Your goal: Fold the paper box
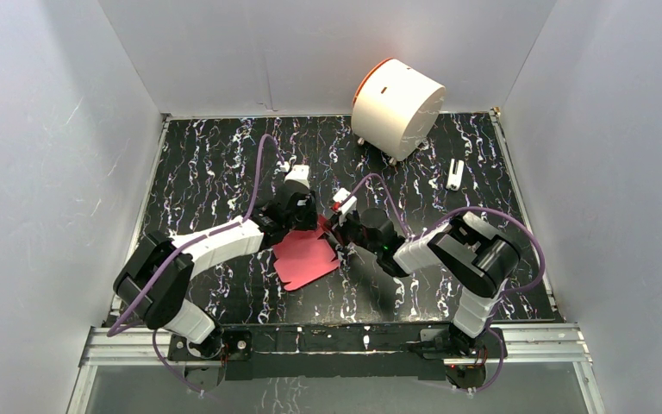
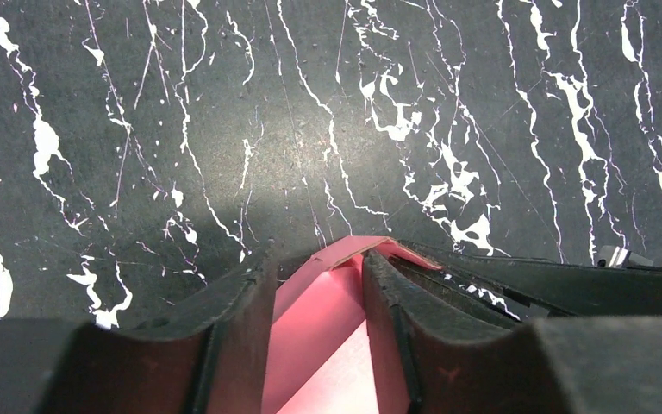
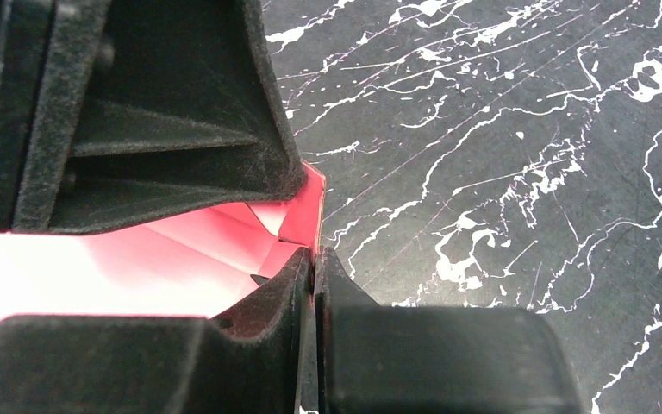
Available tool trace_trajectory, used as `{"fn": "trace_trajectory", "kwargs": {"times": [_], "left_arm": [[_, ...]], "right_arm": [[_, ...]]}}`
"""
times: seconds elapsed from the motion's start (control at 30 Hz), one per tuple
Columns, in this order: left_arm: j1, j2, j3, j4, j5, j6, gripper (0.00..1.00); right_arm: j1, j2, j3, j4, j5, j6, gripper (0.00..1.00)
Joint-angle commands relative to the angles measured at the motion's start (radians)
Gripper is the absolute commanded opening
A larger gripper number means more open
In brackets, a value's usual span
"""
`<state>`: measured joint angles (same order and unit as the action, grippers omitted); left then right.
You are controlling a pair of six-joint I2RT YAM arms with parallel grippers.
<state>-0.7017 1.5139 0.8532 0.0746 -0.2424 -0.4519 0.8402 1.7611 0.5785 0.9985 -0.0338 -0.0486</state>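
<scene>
Paper box (image 1: 303, 259) between left jaws; right jaws pinch its edge

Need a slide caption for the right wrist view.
Shut right gripper pinches an edge of the paper box, black marbled table beyond.

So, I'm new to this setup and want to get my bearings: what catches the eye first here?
The pink-red cardboard paper box, a mostly flat sheet, glows against the middle of the black white-veined table. The right gripper pinches its far edge, and the left gripper straddles it alongside. A large white cylinder with an orange rim sits at the far right.
</scene>
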Motion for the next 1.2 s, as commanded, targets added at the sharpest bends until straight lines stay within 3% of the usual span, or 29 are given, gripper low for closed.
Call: {"fn": "trace_trajectory", "kwargs": {"times": [0.0,0.13,0.33,0.53,0.67,0.9,1.17], "left_arm": [[0.008,0.028,0.003,-0.056,-0.05,0.027,0.35],[0.007,0.016,-0.015,-0.034,-0.036,0.038,0.33],[0.008,-0.023,-0.044,0.001,-0.023,0.05,0.32],[0.007,-0.036,-0.055,0.01,-0.013,0.056,0.31],[0.008,-0.043,-0.062,0.021,0.001,0.06,0.3],[0.007,-0.05,-0.071,0.037,0.024,0.071,0.29],[0.007,-0.054,-0.075,0.045,0.035,0.073,0.28]], "right_arm": [[-0.003,0.009,-0.016,0.061,-0.078,0.01,0.16],[-0.031,0.018,-0.05,0.12,-0.066,0.004,0.25],[-0.111,-0.009,-0.1,0.21,-0.239,0.005,0.41],[-0.119,0.046,-0.034,0.193,-0.33,-0.051,0.57],[-0.145,0.109,0.012,0.173,-0.358,-0.069,0.61],[-0.218,0.144,0.034,0.175,-0.446,-0.056,0.6],[-0.221,0.228,0.119,0.125,-0.477,-0.038,0.59]]}}
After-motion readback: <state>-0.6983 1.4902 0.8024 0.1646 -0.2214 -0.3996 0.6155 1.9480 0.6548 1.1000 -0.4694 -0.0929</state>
